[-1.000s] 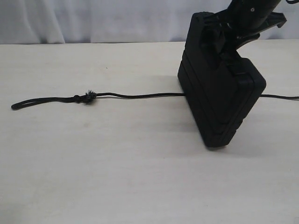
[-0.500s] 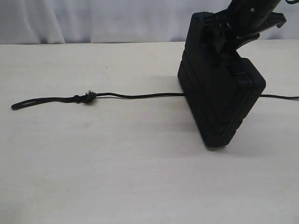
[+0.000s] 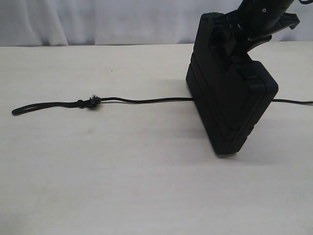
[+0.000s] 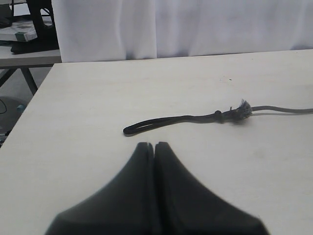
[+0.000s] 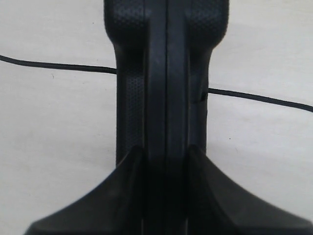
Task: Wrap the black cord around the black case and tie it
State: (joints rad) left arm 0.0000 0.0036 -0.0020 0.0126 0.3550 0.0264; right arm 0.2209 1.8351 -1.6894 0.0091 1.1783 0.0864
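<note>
The black case (image 3: 230, 103) stands on edge, tilted, at the right of the table, and my right gripper (image 3: 234, 36) is shut on its upper part. In the right wrist view the case (image 5: 164, 73) runs up between the two fingers (image 5: 124, 181). The black cord (image 3: 142, 101) lies flat on the table, passes under the case and comes out on its right side (image 3: 293, 102). Its looped end (image 3: 29, 108) and frayed greyish knot (image 3: 93, 100) lie at the left. My left gripper (image 4: 154, 145) is shut and empty, a little short of the loop (image 4: 146, 125); it is out of the exterior view.
A white curtain (image 3: 98, 22) hangs behind the pale table's (image 3: 146, 186) far edge. In the left wrist view the table's side edge (image 4: 29, 105) shows, with another table and clutter (image 4: 22, 34) beyond it.
</note>
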